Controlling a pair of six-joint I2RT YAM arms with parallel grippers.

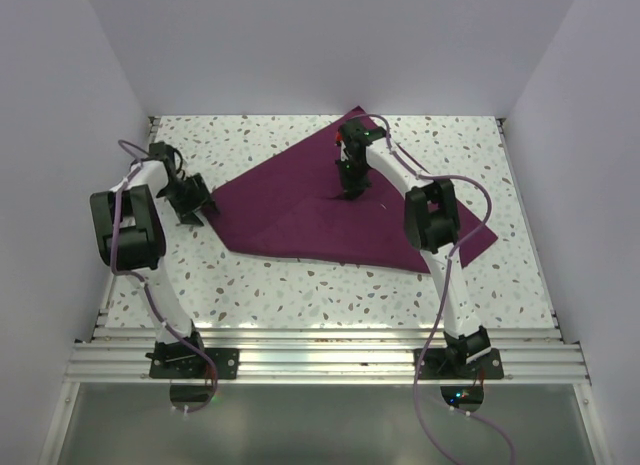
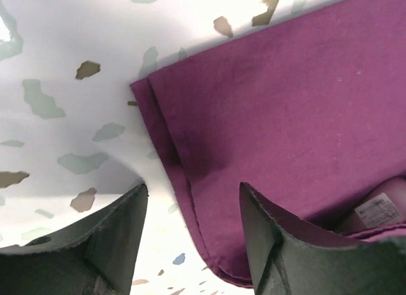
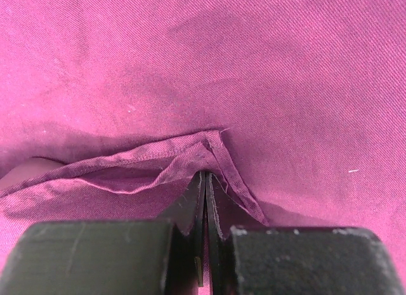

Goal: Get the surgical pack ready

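Note:
The surgical pack (image 1: 300, 210) is a large dark-purple cloth lying folded on the speckled table. My left gripper (image 1: 192, 203) is open at the cloth's left corner. In the left wrist view (image 2: 193, 193) the folded hemmed corner (image 2: 184, 162) lies between its two fingers, the right finger (image 2: 266, 231) over the cloth. My right gripper (image 1: 352, 190) is over the cloth's middle, shut on a hemmed corner of the cloth (image 3: 212, 149), which it pinches between its jaws (image 3: 205, 181). A white label (image 2: 377, 209) shows inside a fold.
White walls close the table on the left, back and right. The cloth's far corner (image 1: 355, 115) reaches the back wall. An aluminium rail (image 1: 320, 355) runs along the near edge by the arm bases.

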